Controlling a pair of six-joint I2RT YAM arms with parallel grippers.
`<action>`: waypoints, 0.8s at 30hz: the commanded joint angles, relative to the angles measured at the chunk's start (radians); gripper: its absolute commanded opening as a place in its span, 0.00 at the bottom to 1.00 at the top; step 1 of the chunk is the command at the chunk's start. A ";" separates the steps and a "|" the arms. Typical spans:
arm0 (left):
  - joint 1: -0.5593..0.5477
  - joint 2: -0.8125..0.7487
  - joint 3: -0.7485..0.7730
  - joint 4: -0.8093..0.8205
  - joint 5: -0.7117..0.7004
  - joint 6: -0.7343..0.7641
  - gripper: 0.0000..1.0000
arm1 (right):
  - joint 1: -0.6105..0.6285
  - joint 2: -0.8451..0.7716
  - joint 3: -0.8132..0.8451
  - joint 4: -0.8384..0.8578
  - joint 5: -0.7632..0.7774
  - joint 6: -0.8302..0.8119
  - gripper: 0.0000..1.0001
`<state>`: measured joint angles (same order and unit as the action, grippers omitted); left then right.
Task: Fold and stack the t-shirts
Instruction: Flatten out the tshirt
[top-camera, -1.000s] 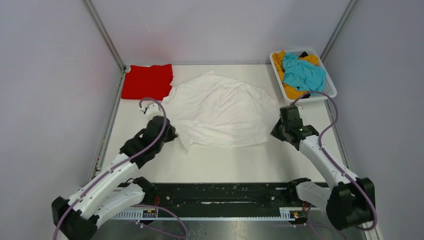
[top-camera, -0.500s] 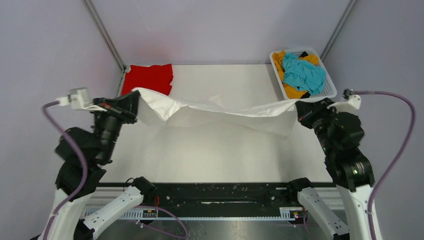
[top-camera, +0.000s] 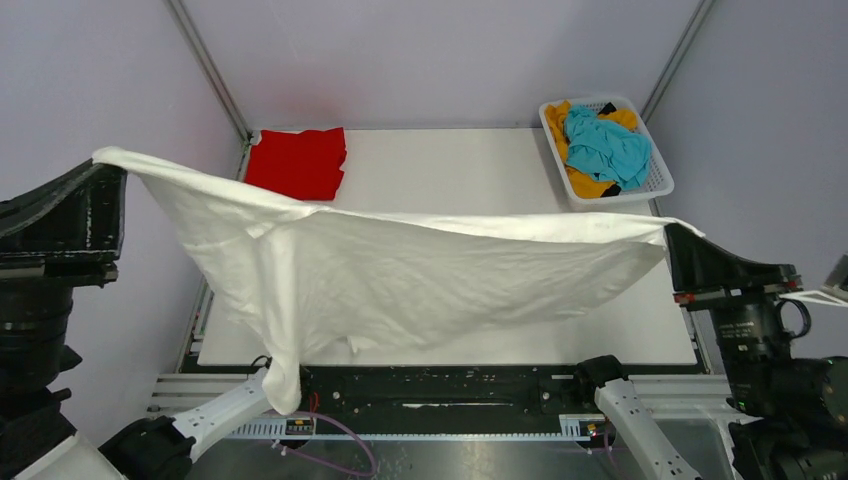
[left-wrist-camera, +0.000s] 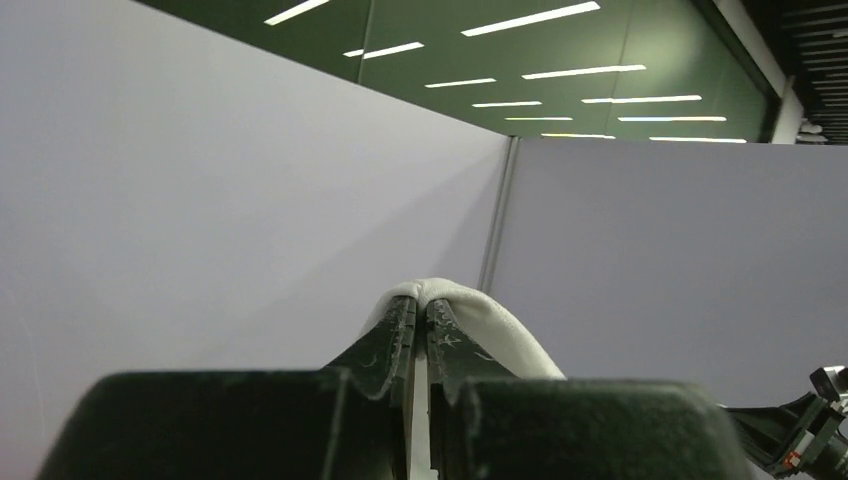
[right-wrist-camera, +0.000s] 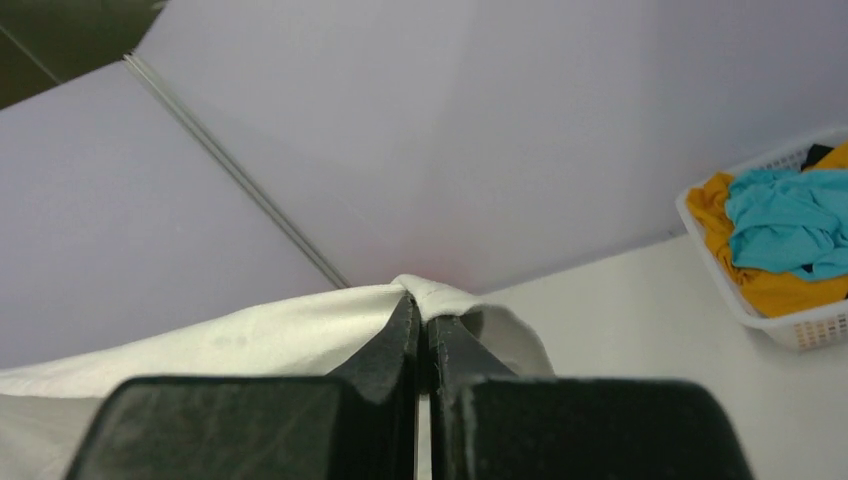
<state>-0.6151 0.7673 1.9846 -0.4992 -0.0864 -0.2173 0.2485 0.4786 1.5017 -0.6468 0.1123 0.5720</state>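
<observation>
The large white t-shirt (top-camera: 400, 270) hangs stretched in the air between both grippers, high above the table. My left gripper (top-camera: 108, 170) is shut on its left corner (left-wrist-camera: 440, 297). My right gripper (top-camera: 672, 232) is shut on its right corner (right-wrist-camera: 425, 290). The shirt's lower left tail droops over the table's near edge. The red t-shirt (top-camera: 298, 161) lies folded at the far left corner. The teal t-shirt (top-camera: 603, 143) lies crumpled on the orange-yellow t-shirt (top-camera: 582, 182) in the basket, both also seen in the right wrist view (right-wrist-camera: 790, 220).
The white slotted basket (top-camera: 652, 185) stands at the table's far right corner. Grey walls with metal posts enclose the white table (top-camera: 460, 160) on three sides. A black rail (top-camera: 450, 385) runs along the near edge.
Both grippers have risen steeply and spread apart, lifting the white t-shirt from the table until it hangs stretched in the air.
</observation>
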 joint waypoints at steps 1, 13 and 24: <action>-0.002 0.079 0.096 -0.023 0.080 0.055 0.00 | -0.002 0.003 0.059 0.003 0.016 -0.042 0.00; -0.002 0.189 -0.311 0.222 -0.444 0.209 0.00 | -0.002 0.114 -0.190 0.050 0.240 -0.062 0.00; 0.264 0.574 -0.591 0.351 -0.310 0.093 0.00 | -0.016 0.524 -0.566 0.394 0.325 -0.086 0.00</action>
<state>-0.4709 1.2320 1.4094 -0.2596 -0.4896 -0.0395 0.2474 0.8677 0.9874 -0.4454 0.4015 0.5045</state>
